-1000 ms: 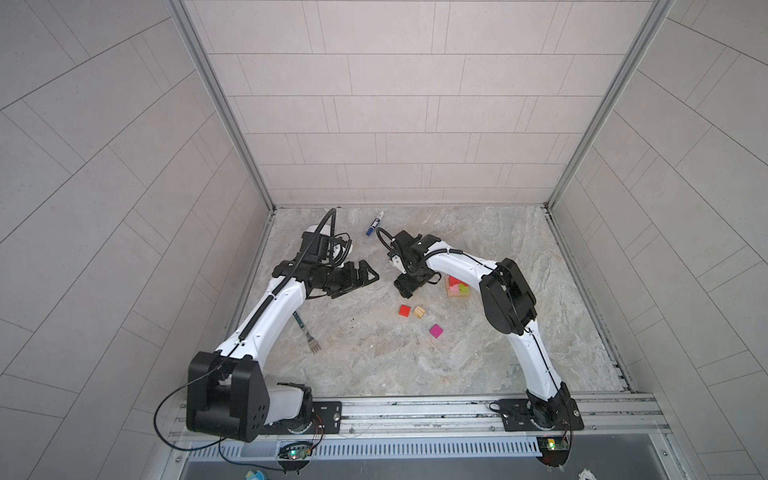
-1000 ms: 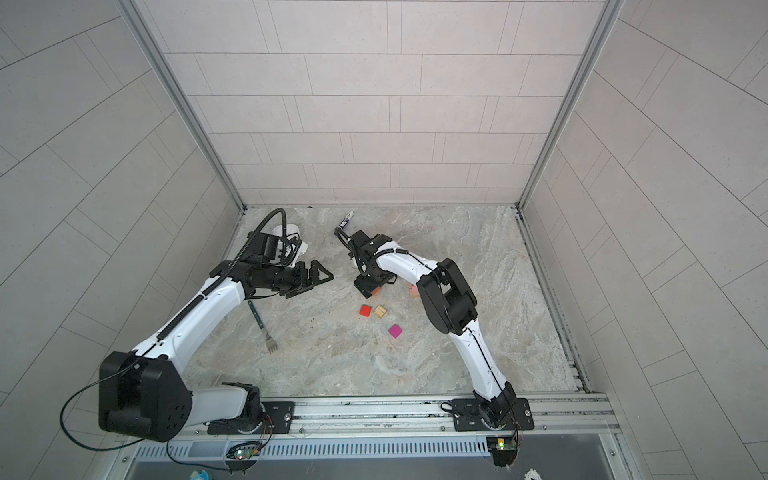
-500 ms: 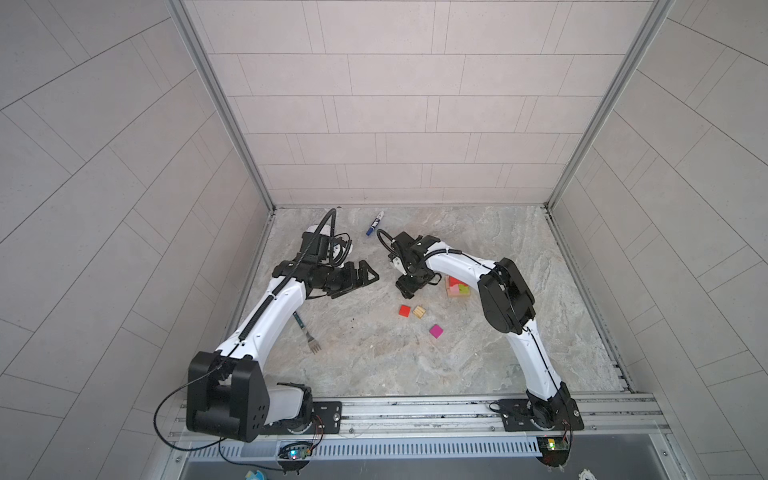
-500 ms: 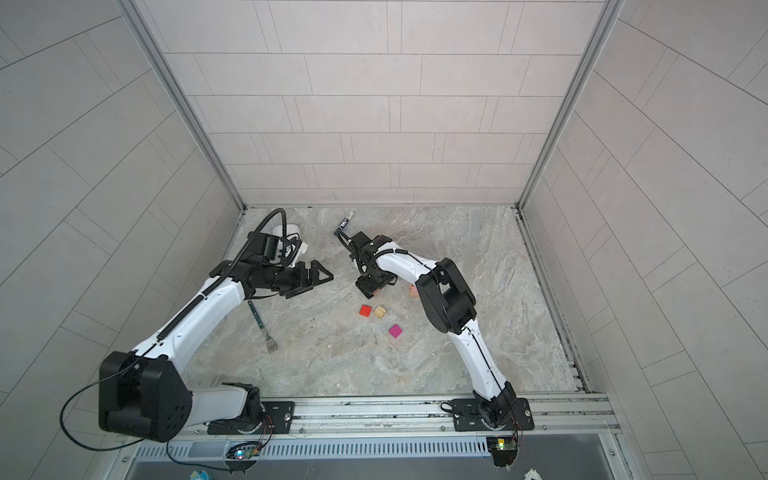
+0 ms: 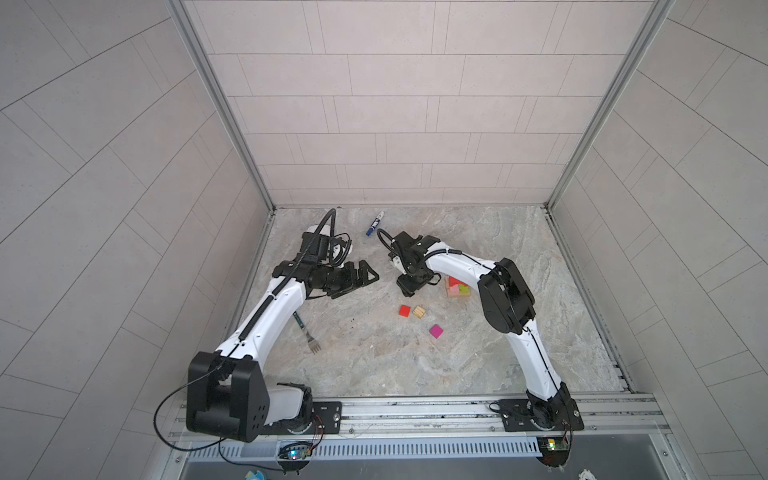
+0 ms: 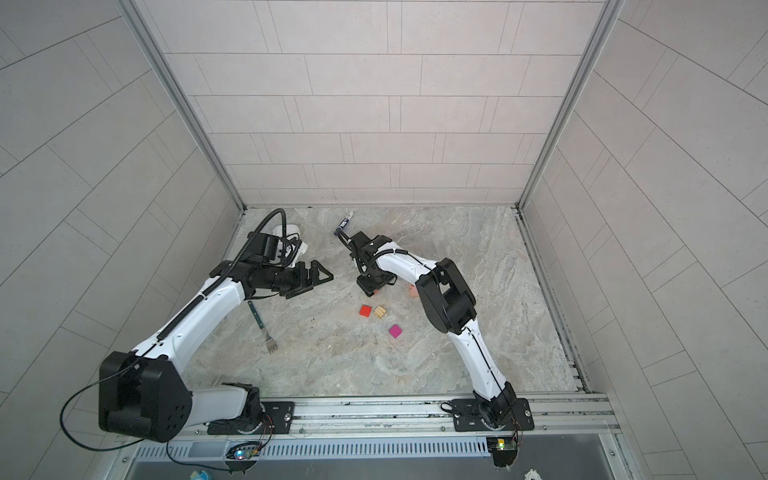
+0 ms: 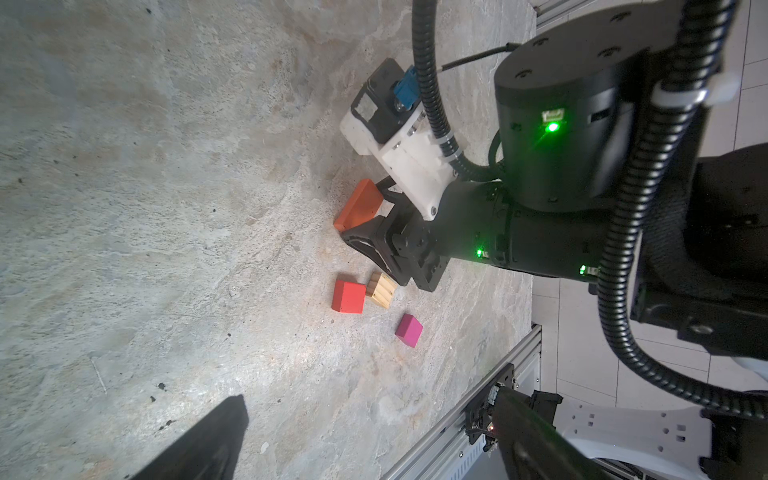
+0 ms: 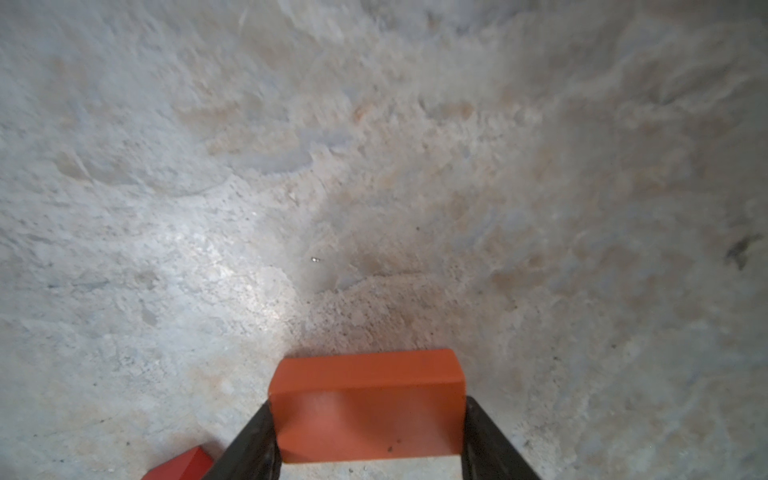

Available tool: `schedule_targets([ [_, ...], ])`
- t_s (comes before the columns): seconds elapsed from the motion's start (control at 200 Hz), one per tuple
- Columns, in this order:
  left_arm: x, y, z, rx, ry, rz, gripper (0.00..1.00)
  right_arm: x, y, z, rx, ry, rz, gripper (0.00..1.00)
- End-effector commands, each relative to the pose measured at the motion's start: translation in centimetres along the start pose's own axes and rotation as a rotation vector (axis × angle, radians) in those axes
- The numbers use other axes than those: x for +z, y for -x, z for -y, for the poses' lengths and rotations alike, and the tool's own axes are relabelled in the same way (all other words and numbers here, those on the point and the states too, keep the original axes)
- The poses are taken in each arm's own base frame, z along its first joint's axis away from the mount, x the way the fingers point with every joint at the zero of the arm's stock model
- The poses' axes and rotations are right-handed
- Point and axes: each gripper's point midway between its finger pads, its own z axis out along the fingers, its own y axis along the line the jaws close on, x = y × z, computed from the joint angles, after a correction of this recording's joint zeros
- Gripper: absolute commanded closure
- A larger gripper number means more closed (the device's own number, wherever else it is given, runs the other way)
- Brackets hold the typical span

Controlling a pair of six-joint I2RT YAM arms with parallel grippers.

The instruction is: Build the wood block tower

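Observation:
My right gripper (image 5: 409,286) points down at the floor, shut on an orange bar (image 8: 368,405) that lies flat; both black fingers (image 8: 257,436) press its sides. The left wrist view shows the orange bar (image 7: 358,205) sticking out past that gripper. The tower (image 5: 457,286), a low stack of tan, pink, lime and red blocks, stands just right of it, partly behind the right arm. Loose red cube (image 5: 404,310), tan cube (image 5: 419,311) and magenta cube (image 5: 436,331) lie nearer the front. My left gripper (image 5: 365,276) hovers open and empty to the left.
A blue-capped marker (image 5: 375,223) lies near the back wall. A fork (image 5: 307,332) lies beside the left arm, and a white timer (image 6: 291,232) sits behind that arm's wrist. The metal rail (image 5: 415,409) runs along the front edge.
The right gripper's jaws have closed in onto the orange bar. The left arm has stayed where it was, open.

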Motion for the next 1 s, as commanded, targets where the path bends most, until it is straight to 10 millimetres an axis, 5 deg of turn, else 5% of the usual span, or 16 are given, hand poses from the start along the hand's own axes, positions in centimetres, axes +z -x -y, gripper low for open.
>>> schedule_targets([
  [0.0, 0.1, -0.1, -0.2, -0.008, -0.005, -0.005, 0.01, -0.6, -0.3, 0.6, 0.018, -0.031, 0.001, 0.40],
  [0.305, 0.1, -0.1, -0.2, -0.006, -0.003, -0.002, 0.01, -2.1, -0.3, 1.0, 0.146, -0.047, 0.029, 0.43],
  [0.791, -0.1, -0.1, 0.0, -0.004, -0.010, 0.005, 0.01, -11.4, -2.0, 4.5, 0.389, -0.180, 0.104, 0.47],
  [0.996, -0.4, 0.0, 0.3, 0.007, -0.013, 0.017, 0.01, -12.9, -4.2, 6.3, 0.477, -0.213, 0.097, 0.48],
])
